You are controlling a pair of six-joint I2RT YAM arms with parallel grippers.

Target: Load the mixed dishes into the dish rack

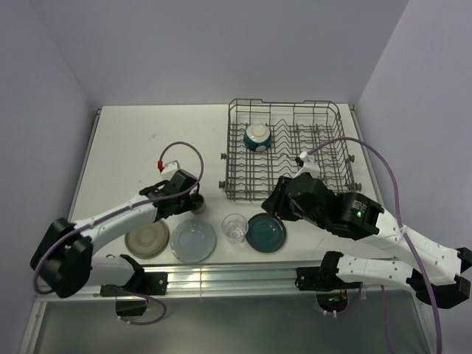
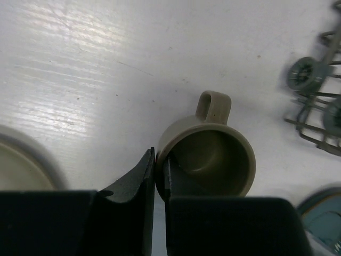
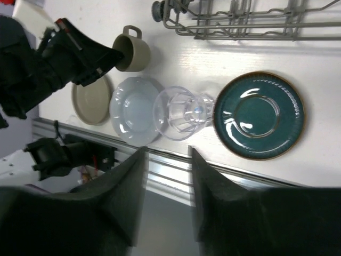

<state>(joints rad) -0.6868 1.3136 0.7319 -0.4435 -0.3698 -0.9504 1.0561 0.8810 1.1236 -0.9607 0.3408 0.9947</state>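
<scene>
The mug is being picked up. The left gripper is seen with its fingers clamped on the near wall of the rim, one outside the cup and one inside. The mug stands upright on the counter, just off the near left corner of the dish rack.

A straight lift is called for next, then a carry to the middle of the workspace and a handover to the right gripper.

The right gripper is held over the counter near the glass, its fingers apart and nothing between them.

In the top view the mug is partly hidden under the left wrist. Whether its base has left the counter cannot be told, though it probably has not. The rack's far side is cut off in both wrist views.
</scene>
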